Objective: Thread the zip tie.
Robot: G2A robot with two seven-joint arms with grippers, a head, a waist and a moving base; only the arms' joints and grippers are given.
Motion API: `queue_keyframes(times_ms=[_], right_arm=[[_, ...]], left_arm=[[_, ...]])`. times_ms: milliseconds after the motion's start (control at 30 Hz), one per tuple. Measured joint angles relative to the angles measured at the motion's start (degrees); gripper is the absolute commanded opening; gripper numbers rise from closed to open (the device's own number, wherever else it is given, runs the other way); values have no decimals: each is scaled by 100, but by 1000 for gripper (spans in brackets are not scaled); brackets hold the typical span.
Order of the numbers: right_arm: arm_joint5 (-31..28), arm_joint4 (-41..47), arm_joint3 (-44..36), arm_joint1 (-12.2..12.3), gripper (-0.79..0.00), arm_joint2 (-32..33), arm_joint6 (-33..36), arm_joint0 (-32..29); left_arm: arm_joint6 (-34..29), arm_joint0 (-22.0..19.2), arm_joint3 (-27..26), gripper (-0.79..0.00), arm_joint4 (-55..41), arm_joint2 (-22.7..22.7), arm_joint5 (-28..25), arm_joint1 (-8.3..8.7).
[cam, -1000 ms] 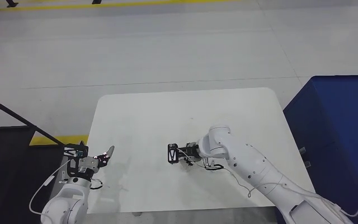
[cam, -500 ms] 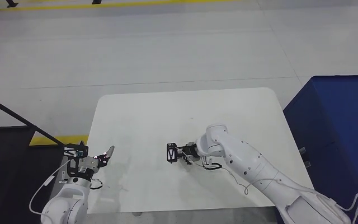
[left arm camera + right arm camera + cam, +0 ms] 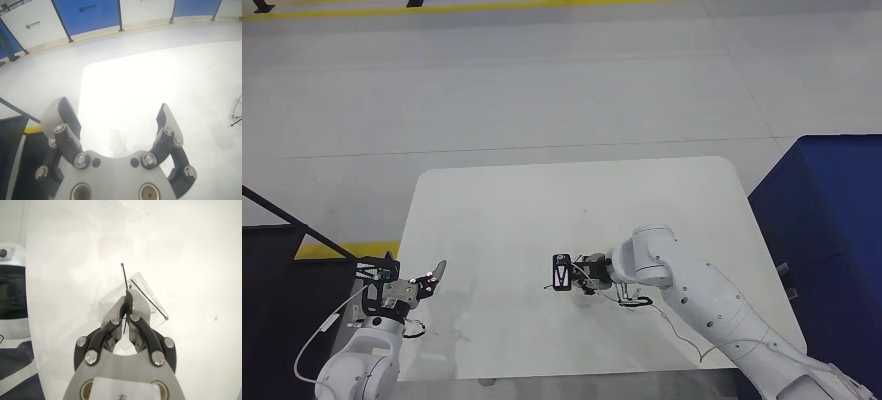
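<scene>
One white surface [image 3: 542, 200] with rounded corners carries everything, and most of it lies bare: the far half and the left side offer open room. A blue cabinet [image 3: 832, 220] stands just off its right edge, cut off by the frame.

The right tool [image 3: 128, 294] sits over the near middle of the surface, well apart from every edge, pinched narrow on a black zip tie [image 3: 124, 275]. The left tool [image 3: 113, 104] hangs at the near left edge with its fingers spread wide and nothing between them, well apart from the other.

Under the right tool lies a clear plastic tray [image 3: 109, 294], turned corner-on; its near part is hidden behind the fingers, and in the left wrist view it is cut off at the frame's edge.

The zip tie runs in line with the fingers, its head end out past the fingertips, its tail back toward the wrist, the middle hidden by the pads. A second zip tie [image 3: 148, 298] lies flat on the tray, slanted away from the first. A tiny black loop by the fingertips is too small to make out.
</scene>
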Motion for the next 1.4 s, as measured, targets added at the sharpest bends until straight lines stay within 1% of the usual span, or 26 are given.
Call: queue_keyframes(times_ms=[33, 67, 133, 333, 433, 500, 900, 933, 1000, 1033, 1067, 1100, 1400], right_arm=[[53, -45, -49, 26, -662, 41, 59, -61], [69, -61, -71, 35, -646, 45, 77, -89], [56, -55, -53, 33, -523, 3, 42, -94], [54, -49, 224, -68, -508, -289, -119, 132], [65, -52, 391, -131, -520, -446, -172, 272], [57, -43, 504, -171, -542, -537, -199, 365], [101, 46, 1198, -419, -573, -1028, -289, 811], [104, 53, 1236, -439, -600, -1063, -311, 834], [112, 57, 1291, -465, -619, -1105, -342, 865], [118, 58, 1326, -480, -659, -1130, -362, 882], [122, 59, 1351, -491, -739, -1146, -376, 895], [124, 59, 1374, -500, -785, -1160, -389, 907], [135, 56, 1436, -530, -785, -1194, -497, 915]], left_arm=[[0, 0, 0, 0, 0, 0, 0, 0], [0, 0, 0, 0, 0, 0, 0, 0], [0, 0, 0, 0, 0, 0, 0, 0], [0, 0, 0, 0, 0, 0, 0, 0], [0, 0, 0, 0, 0, 0, 0, 0], [0, 0, 0, 0, 0, 0, 0, 0], [0, 0, 0, 0, 0, 0, 0, 0], [0, 0, 0, 0, 0, 0, 0, 0], [0, 0, 0, 0, 0, 0, 0, 0], [0, 0, 0, 0, 0, 0, 0, 0], [0, 0, 0, 0, 0, 0, 0, 0], [0, 0, 0, 0, 0, 0, 0, 0], [0, 0, 0, 0, 0, 0, 0, 0]])
